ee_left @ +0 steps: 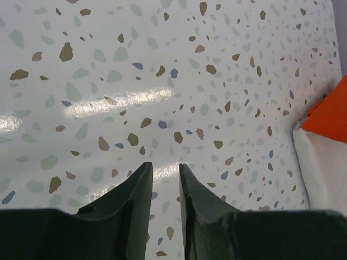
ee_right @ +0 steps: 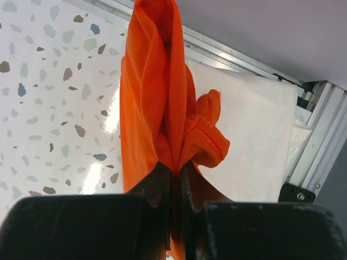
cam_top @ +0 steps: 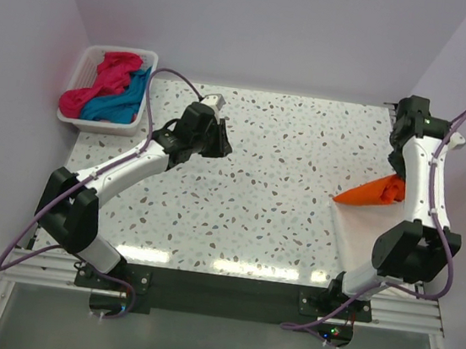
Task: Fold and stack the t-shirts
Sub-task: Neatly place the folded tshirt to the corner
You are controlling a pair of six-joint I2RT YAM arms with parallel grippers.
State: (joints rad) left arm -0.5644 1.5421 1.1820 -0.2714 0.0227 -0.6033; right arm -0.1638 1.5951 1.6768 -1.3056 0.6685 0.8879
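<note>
Arm bases (cam_top: 114, 279): bolted side by side on the near rail.
Basket (cam_top: 83, 62): far left corner; holds pink shirt (cam_top: 114, 68) and teal shirt (cam_top: 115, 109), bunched and touching.
Left arm: stretched far and rightward above the speckled table (cam_top: 274, 188).
Left gripper (ee_left: 165, 167): above bare tabletop, fingers a narrow gap apart, nothing between them.
White sheet (cam_top: 361, 237): flat at the table's right side.
Orange shirt (cam_top: 371, 193): bunched above the sheet, tapering leftward to a point at the sheet's left edge.
Right arm: elbow near, forearm raised toward the far right corner.
Right gripper (ee_right: 174, 168): fingers clamped on a fold of the orange shirt.
</note>
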